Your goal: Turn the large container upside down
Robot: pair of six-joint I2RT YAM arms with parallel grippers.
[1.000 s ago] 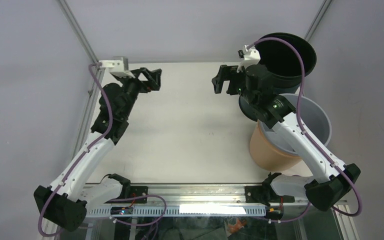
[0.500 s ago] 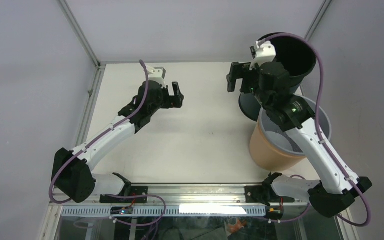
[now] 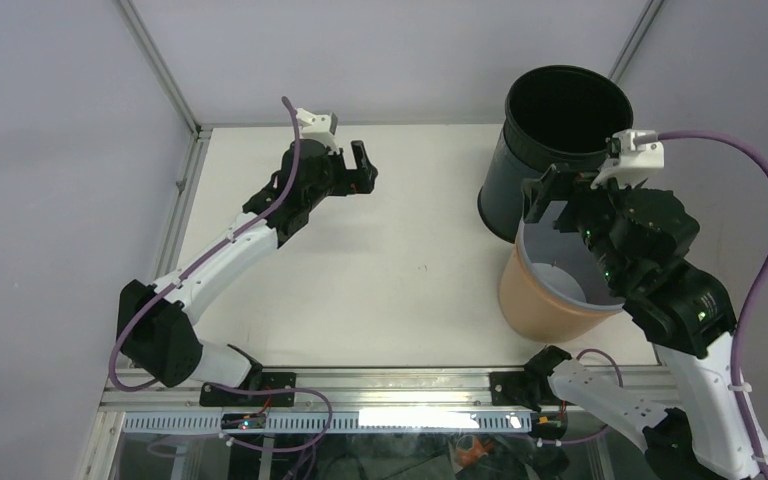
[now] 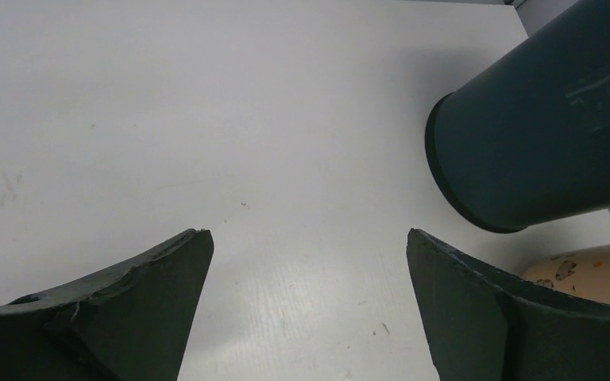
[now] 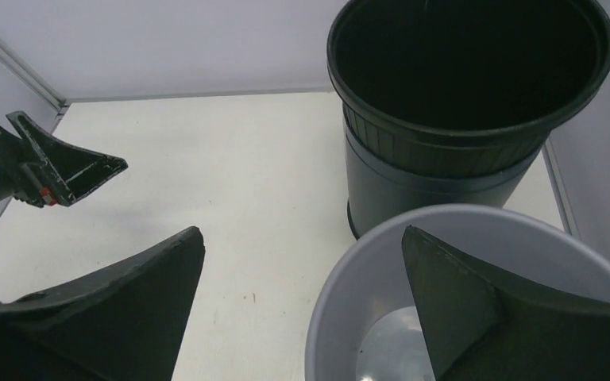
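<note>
The large container (image 3: 560, 125) is a dark bin standing upright, mouth up, at the table's back right; it also shows in the left wrist view (image 4: 540, 119) and the right wrist view (image 5: 461, 119). My left gripper (image 3: 358, 175) is open and empty over the back middle of the table, well left of the bin and facing it. My right gripper (image 3: 550, 205) is open and empty, raised just in front of the bin, over the back left rim of a grey-lined tan container (image 3: 550, 295). In the right wrist view one finger (image 5: 476, 317) hangs over that container's mouth.
The tan container with the grey liner (image 5: 349, 278) stands right in front of the dark bin, almost touching it. Grey walls close in the back and right sides. The white tabletop (image 3: 400, 270) lies between the two arms.
My left arm swung right from the back left corner toward the table's middle. My right arm swung right from left of the dark bin and rose above the grey-lined container.
</note>
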